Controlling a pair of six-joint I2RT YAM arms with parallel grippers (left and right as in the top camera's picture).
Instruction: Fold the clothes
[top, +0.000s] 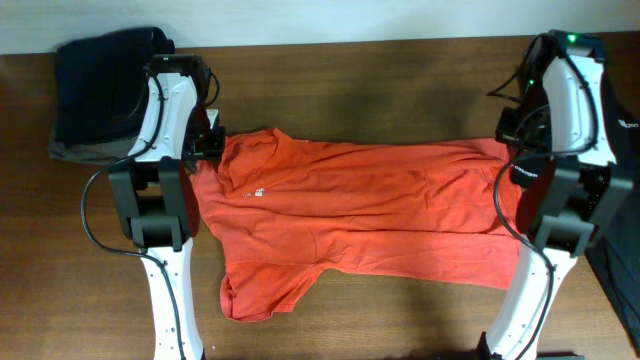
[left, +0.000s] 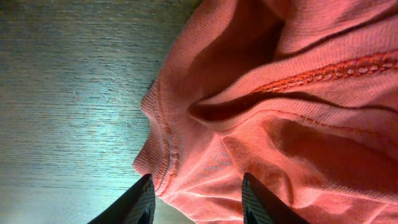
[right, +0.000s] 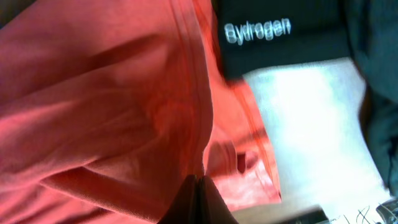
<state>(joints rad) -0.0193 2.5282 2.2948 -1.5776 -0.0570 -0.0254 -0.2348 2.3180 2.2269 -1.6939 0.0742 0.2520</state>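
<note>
The left gripper (left: 196, 200) has its 2 fingers (left: 142, 202) apart, and the stitched hem of the orange-red T-shirt (left: 280, 124) bunches on the table (left: 68, 93) between and just beyond their tips. The cloth lies loose there, not pinched. The right gripper (right: 200, 194) has its 2 fingers pressed together on a fold of the shirt, whose seam runs straight down into the tips. Just past that hem lies a black garment (right: 280, 43) with pale "Hydrogen" lettering, and beside it a bright white surface (right: 311, 130). From overhead, the T-shirt (top: 350, 210) is spread sideways across the wooden table (top: 350, 70) between the 2 arms. Its collar end with the small white neck tag (top: 258, 192) is at the left gripper (top: 210, 140), and its bottom end is at the right gripper (top: 512, 140). 1 sleeve (top: 250, 295) hangs toward the near edge. Dark folded garments (top: 100, 90) sit behind the left arm, well apart from the shirt.
</note>
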